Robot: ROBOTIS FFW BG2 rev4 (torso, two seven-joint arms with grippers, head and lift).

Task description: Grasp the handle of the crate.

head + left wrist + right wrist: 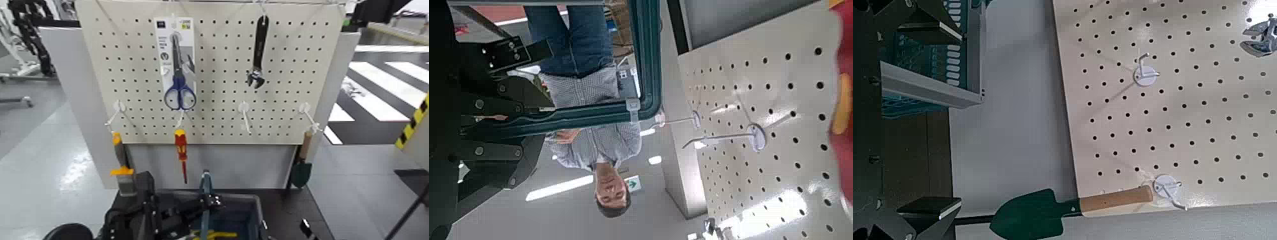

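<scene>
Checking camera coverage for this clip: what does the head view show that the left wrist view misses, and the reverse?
Only the head view shows the scissors in their pack, the wrench, the trowel and the crate with the left end effector at the handle. Only the left wrist view shows a person beyond the rig, and the handle's frame close up, between the left end effector's fingers. Both share the pegboard with its bare white hooks.
</scene>
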